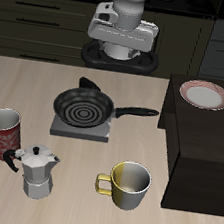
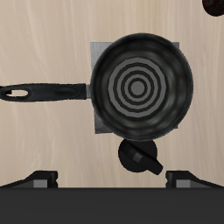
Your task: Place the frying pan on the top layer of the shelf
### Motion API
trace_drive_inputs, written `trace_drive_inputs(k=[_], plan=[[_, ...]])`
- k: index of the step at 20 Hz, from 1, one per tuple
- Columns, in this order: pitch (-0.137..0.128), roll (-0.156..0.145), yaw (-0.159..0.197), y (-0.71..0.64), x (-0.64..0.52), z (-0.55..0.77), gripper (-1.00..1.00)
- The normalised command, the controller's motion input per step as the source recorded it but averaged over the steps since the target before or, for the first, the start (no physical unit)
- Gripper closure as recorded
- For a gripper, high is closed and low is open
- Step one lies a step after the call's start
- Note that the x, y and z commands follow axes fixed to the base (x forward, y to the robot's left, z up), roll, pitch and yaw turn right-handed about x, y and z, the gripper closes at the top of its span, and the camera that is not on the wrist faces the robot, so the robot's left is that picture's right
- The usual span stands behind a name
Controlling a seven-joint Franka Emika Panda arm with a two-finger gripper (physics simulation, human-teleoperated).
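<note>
The frying pan [image 1: 84, 107] is round and black and sits on a grey square burner [image 1: 81, 130] in the middle of the table. Its long handle [image 1: 136, 112] points toward the shelf [image 1: 202, 147], a big dark box at the table's side. My gripper [image 1: 121, 43] hangs open and empty high above the table's back, behind the pan. In the wrist view the pan [image 2: 140, 87] and its handle [image 2: 44, 90] lie ahead of my gripper [image 2: 112, 179], whose fingertips [image 2: 39, 179] stand wide apart.
A pink-rimmed plate [image 1: 204, 95] lies on the shelf's top toward the back. A red mug [image 1: 3, 124], a moka pot [image 1: 37, 169] and a yellow-and-white mug [image 1: 129, 182] stand near the table's front edge. The burner's black knob [image 2: 138, 157] sits beside the pan.
</note>
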Motion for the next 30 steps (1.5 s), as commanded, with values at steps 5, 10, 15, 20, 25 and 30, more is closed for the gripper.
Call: trace_drive_inputs(k=[5,10,15,20,25,30], plan=[[0.017,-0.011,-0.172,0.06,0.19,-0.06,-1.00],[-0.009,0.011,-0.226,0.28,0.12,-0.13,-1.00],[0.033,0.054,-0.205,0.36,0.19,-0.26,-1.00],[-0.043,0.009,-0.136,0.17,0.06,-0.01,-1.00],[-0.045,-0.010,-0.169,0.05,0.09,0.04,-1.00],[-0.032,0.033,-0.135,-0.04,0.07,-0.05,-1.00]])
